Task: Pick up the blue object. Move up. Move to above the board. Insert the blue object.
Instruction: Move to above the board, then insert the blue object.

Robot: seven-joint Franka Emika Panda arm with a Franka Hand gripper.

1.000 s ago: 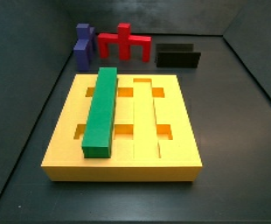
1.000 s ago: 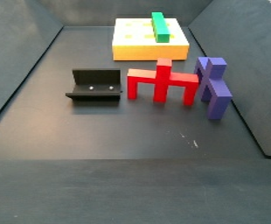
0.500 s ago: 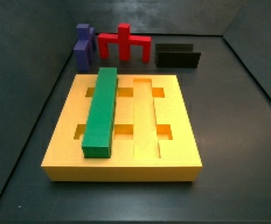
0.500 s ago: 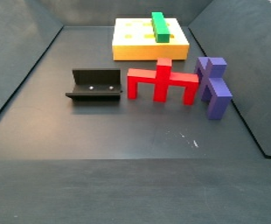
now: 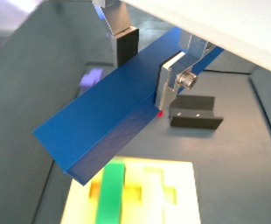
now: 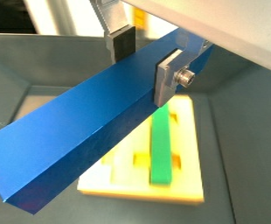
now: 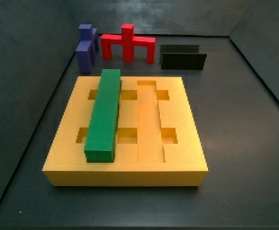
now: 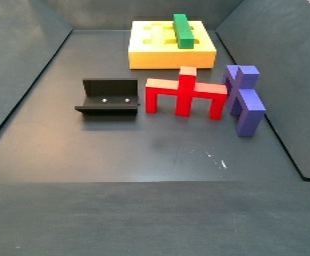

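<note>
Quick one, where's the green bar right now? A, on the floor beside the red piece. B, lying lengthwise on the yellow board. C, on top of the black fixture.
B: in both side views the green bar lies lengthwise in a groove of the board; the gripper, seen only in the wrist views, grips a blue bar above it.

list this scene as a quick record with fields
gripper: seen in both wrist views only, above the floor, one finger on each face of a blue bar; firm grip not certain
blue object: indigo, stepped, on the floor beside the red pronged piece
board: yellow, flat on the floor
green bar: lying lengthwise in a board groove
fixture: on the floor, on the red piece's other side
</note>
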